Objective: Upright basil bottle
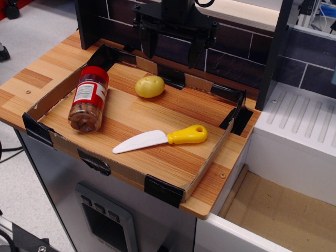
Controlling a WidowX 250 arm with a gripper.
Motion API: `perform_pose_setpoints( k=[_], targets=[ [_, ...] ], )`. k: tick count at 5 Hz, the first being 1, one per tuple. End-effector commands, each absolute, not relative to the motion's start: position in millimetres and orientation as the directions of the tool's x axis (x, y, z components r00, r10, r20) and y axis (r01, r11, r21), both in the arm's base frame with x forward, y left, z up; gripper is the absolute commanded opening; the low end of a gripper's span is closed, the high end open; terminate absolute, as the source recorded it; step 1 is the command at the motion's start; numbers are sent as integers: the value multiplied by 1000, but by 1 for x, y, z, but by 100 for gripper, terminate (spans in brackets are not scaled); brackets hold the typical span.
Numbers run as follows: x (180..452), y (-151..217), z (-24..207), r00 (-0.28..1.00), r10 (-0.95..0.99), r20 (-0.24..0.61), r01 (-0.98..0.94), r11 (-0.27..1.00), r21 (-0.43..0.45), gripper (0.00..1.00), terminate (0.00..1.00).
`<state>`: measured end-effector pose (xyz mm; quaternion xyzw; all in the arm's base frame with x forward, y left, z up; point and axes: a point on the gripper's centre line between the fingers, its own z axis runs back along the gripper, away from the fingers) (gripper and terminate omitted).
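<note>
Wooden tray (157,163): basil bottle (88,98) lying flat at nine o'clock, potato (149,86) at twelve; gripper (174,52) above, jaws spread, empty.

One basil bottle (88,98), one potato (149,86), one toy knife (160,140) — all in one cardboard tray (206,170).

Wooden table (47,65); basil bottle (88,98) on its side, potato (149,86), toy knife (160,139)
</note>
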<state>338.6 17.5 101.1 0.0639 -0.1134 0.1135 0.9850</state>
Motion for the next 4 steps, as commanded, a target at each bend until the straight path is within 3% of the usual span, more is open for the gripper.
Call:
perform_pose_setpoints(
  k=[1,2,4],
  targets=[
    [339,17,101,949,209,238,-238,966,100,100,0],
    [335,55,110,929,263,262,-291,954,74,100,0],
    [341,129,124,894,405,190,-423,904,65,100,0]
  ],
)
